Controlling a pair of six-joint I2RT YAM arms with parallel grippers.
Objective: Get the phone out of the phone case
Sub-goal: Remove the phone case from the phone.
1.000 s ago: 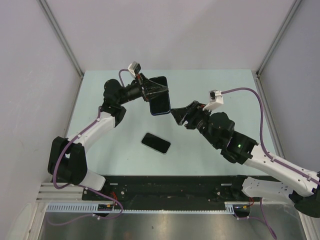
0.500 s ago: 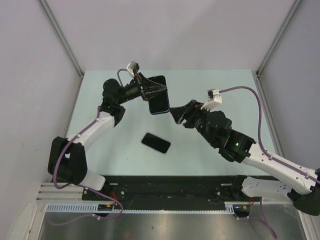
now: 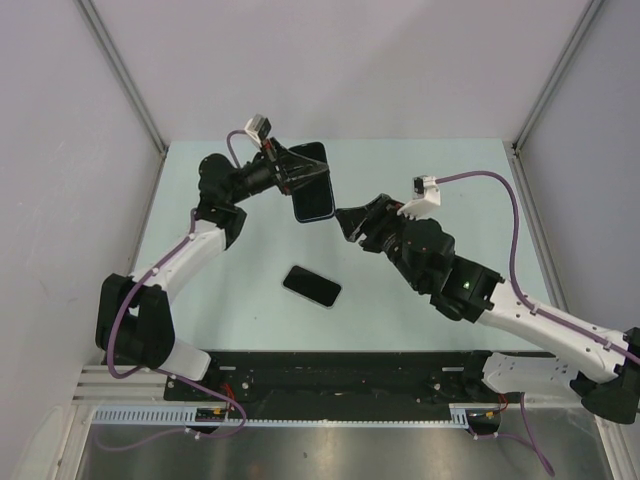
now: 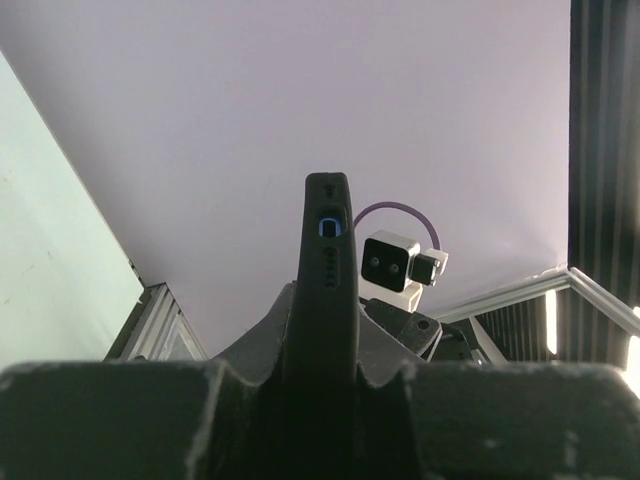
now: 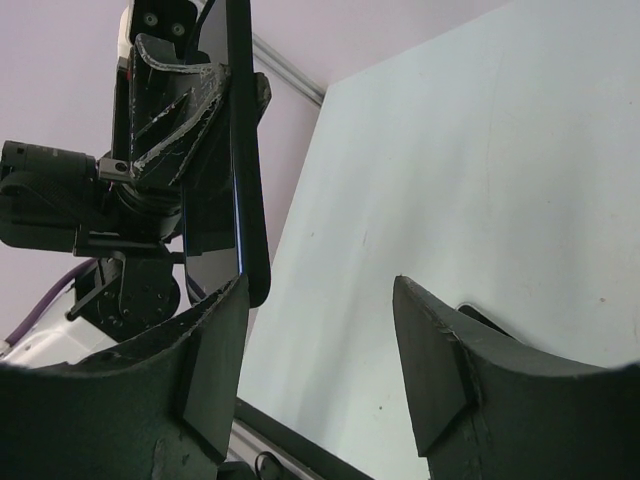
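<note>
1. Phone case (image 3: 316, 203): black. We record it off the table (image 3: 450, 170), in the air over the far middle. It is held roughly flat, one broad face turned up. In the left wrist view we see it edge-on, running straight up from between the fingers, with a small blue-ringed opening near its top end.

2. Phone (image 5: 212, 215): we take the glossy dark face with a thin blue rim, seen in the right wrist view, for the phone seated in the case. We cannot tell how firmly it sits there.

3. Left gripper (image 3: 303, 177): raised and pointing toward the right arm. Its jaws pinch the case across its thickness, one finger on each broad face.

4. Right gripper (image 3: 347, 221): raised, pointing at the lower end of the case and just beside it. Its jaws are spread, with nothing between them. In its own wrist view the left finger (image 5: 215, 360) overlaps the bottom of the case. We cannot tell whether the two touch.

5. Dark slab (image 3: 311, 286): flat, rounded corners, phone-shaped. It lies on the table nearer the arm bases, well apart from both grippers. We cannot tell what it is.

6. Wrist camera (image 4: 390, 262): a white block on the right arm, with a purple cable (image 4: 398, 208) looping behind it.
</note>
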